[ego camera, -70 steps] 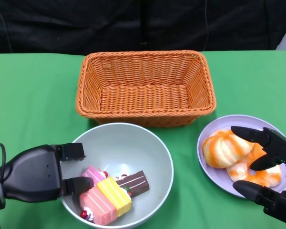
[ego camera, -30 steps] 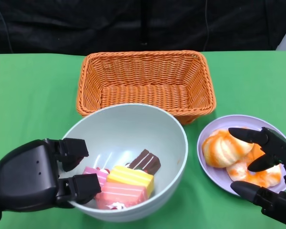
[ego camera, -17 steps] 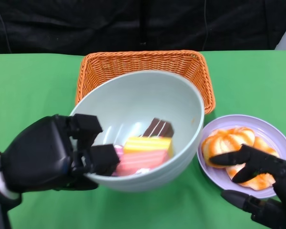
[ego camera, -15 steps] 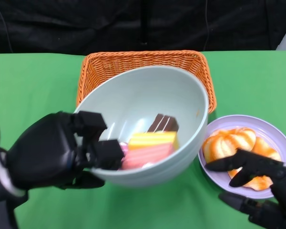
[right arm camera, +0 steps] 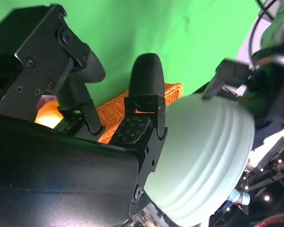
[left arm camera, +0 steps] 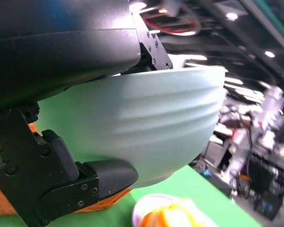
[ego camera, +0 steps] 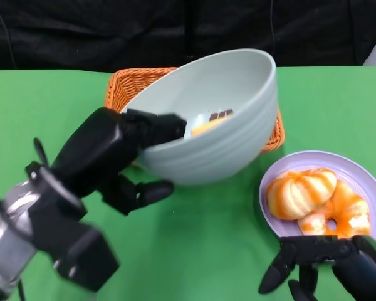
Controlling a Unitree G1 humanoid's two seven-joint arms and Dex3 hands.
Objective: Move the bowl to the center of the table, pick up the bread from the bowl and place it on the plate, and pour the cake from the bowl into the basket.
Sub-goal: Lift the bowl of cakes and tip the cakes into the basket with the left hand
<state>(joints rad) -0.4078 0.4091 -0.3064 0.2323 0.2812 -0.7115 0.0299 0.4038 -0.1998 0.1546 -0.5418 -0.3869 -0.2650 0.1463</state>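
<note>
Left hand point(ego camera: 122, 147) grips the rim of the bowl point(ego camera: 219, 125), lifted and tipped over the basket point(ego camera: 128, 84); cake point(ego camera: 208, 123) sits against the bowl's near wall. Right hand point(ego camera: 326, 263) empty, fingers closing, near the plate point(ego camera: 357, 172) with bread point(ego camera: 301, 191).

Pale green bowl point(ego camera: 219, 119) tilted above orange basket point(ego camera: 126, 84), cake point(ego camera: 211, 121) seemingly inside.
</note>
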